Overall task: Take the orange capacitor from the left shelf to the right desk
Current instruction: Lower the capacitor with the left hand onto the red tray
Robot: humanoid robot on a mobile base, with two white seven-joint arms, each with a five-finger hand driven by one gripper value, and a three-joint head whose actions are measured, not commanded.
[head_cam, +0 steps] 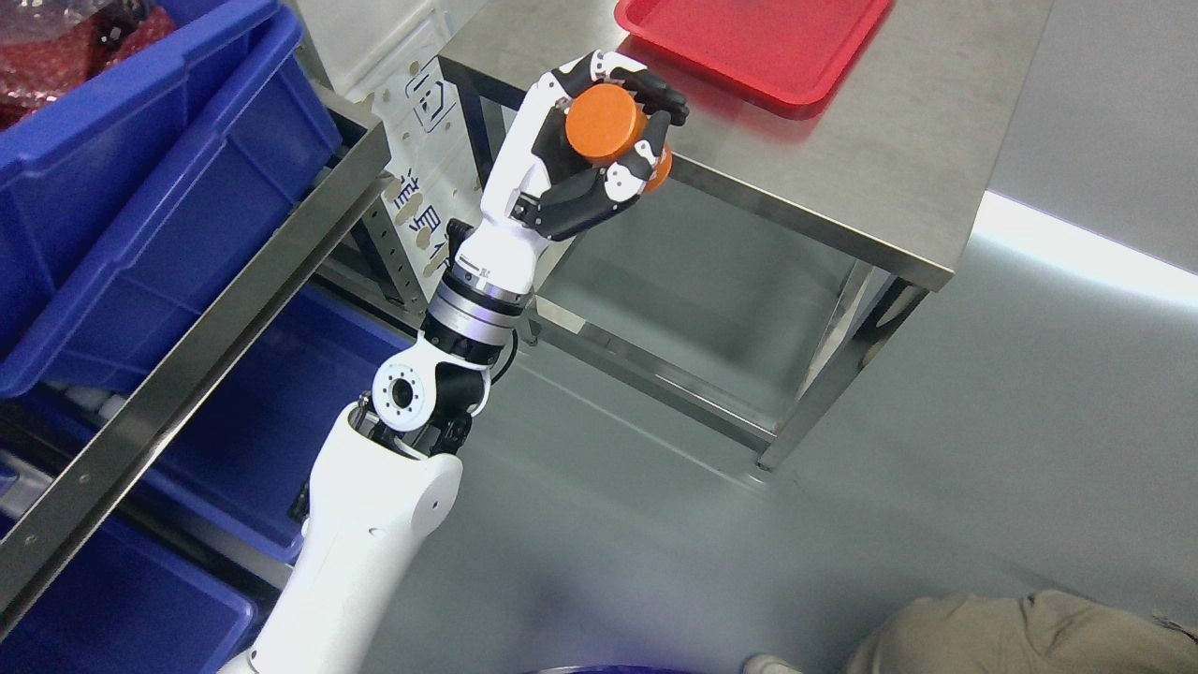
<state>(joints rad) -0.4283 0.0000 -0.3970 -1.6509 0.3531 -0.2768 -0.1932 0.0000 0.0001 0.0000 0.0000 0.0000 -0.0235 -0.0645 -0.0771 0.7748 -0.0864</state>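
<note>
My left hand [599, 140] is raised at the end of my outstretched arm, its white and black fingers [655, 94] curled tight around the orange capacitor [604, 124]. The capacitor is a smooth, matte cylinder, one flat round end facing up toward me. I hold it in the air by the near edge of the desk [880, 159], not resting on anything. My forearm climbs from the lower left, white shell, bare metal wrist ring, round black and white joint below it.

The desk is brushed stainless steel on angled steel legs, and a glossy red plastic tray [758, 42] lies on its top, beyond my hand. To my left stands the shelf [187, 356], a grey metal frame carrying deep blue plastic bins [159, 197]. The floor [655, 524] is smooth, grey and faintly reflective. A person's khaki-clad knee [1020, 637] shows at the bottom right.
</note>
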